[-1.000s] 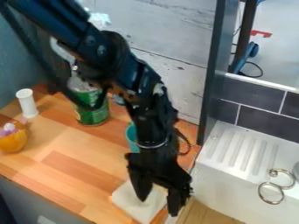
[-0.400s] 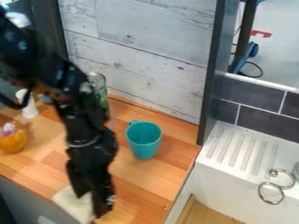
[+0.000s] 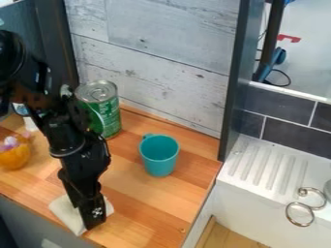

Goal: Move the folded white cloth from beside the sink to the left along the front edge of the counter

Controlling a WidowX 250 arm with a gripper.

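From where I stand, the black claw [image 3: 89,222] is down at the white cloth [image 3: 67,212], which lies on the wooden counter [image 3: 145,208] beneath and around its tip; whether it's clamped or apart, I can't tell. The teal mug [image 3: 159,157] stands right of and beyond the claw, the green can [image 3: 107,114] farther behind it.

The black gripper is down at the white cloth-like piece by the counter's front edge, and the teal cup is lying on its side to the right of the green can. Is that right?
Not quite: the camera view shows the teal cup standing upright, its open top up. It is to the right of the green can, and the black gripper is down at the white cloth-like piece by the counter's front edge.
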